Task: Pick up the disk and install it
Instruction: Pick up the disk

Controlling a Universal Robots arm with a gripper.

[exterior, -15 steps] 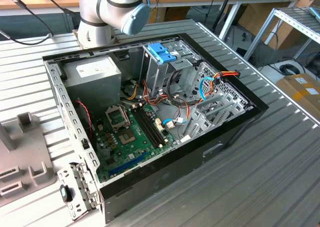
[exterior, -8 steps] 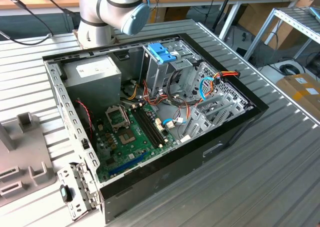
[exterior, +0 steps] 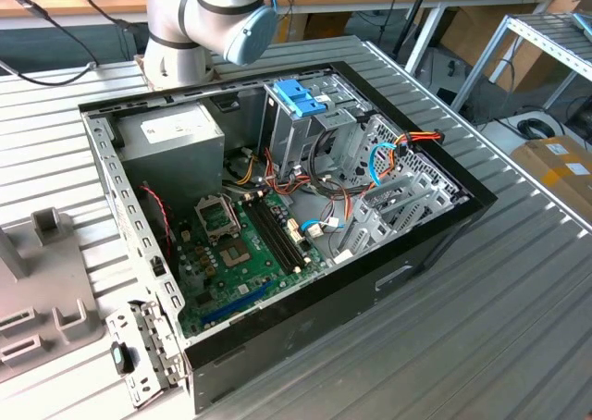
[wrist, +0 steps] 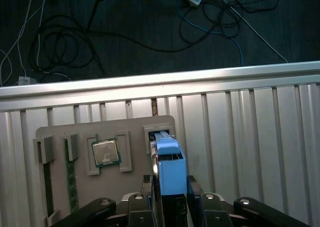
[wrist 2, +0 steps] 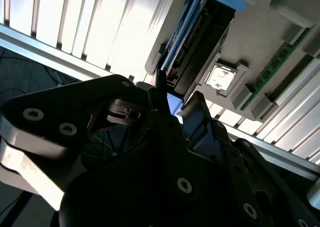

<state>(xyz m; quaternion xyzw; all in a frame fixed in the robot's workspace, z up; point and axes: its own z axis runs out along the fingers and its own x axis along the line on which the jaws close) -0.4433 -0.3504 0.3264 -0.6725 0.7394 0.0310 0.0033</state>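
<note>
The disk (wrist: pixel 170 169) stands on edge in a slot of a grey parts tray (wrist: pixel 100 129), its blue carrier frame facing the first wrist camera. My gripper (wrist: pixel 170 186) straddles it, one finger tight against each side of the blue frame, so it is shut on the disk. In the second wrist view the disk (wrist 2: pixel 197 32) rises from the tray (wrist 2: pixel 260 47), and the gripper (wrist 2: pixel 175 104) pinches its blue edge between dark fingers (wrist 2: pixel 160 89). The disk's lower end still sits in the slot.
The tray also holds a processor chip (wrist: pixel 106 152) and a green memory stick (wrist: pixel 71 179). Just beyond it is the table edge (wrist: pixel 160 82), then cables on the floor. The exterior view shows the open computer case (exterior: pixel 444 207), its blue-clipped drive cage (exterior: pixel 298 96), the power supply (exterior: pixel 171 138) and the arm (exterior: pixel 213 13).
</note>
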